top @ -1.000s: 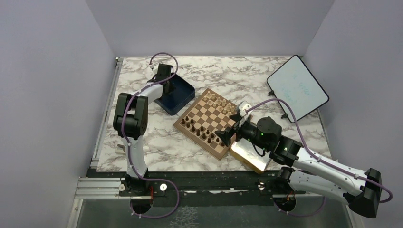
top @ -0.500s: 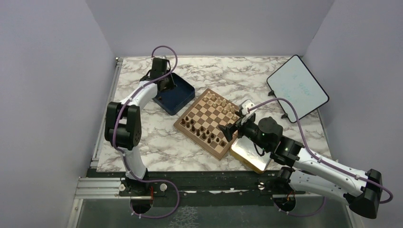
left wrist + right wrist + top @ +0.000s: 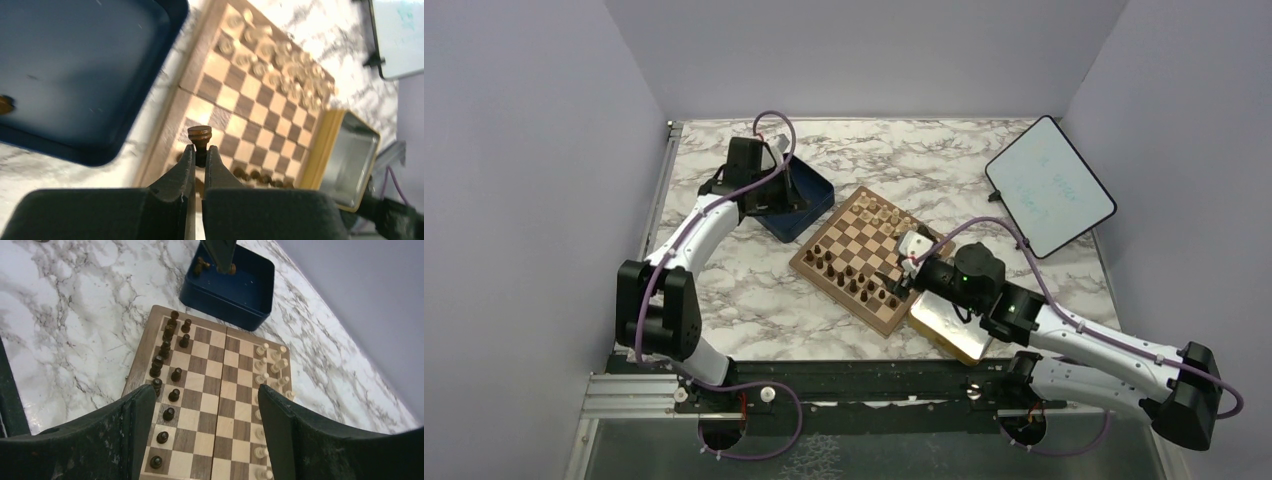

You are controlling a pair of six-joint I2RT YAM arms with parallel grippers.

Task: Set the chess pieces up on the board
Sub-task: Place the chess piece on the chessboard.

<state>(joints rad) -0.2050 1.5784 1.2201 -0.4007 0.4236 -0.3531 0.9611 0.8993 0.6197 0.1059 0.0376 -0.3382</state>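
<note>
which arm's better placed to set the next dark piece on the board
Left. Its jaws are shut on a dark brown chess piece, held over the dark blue box beside the board. The right arm's jaws stand open and empty above the board.

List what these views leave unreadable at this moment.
Left wrist: the left gripper covers the held chess piece's head; type unclear.
Left wrist: a brown object in the blue box is cut by the frame edge.
Top: the right gripper hides board squares beneath it.
</note>
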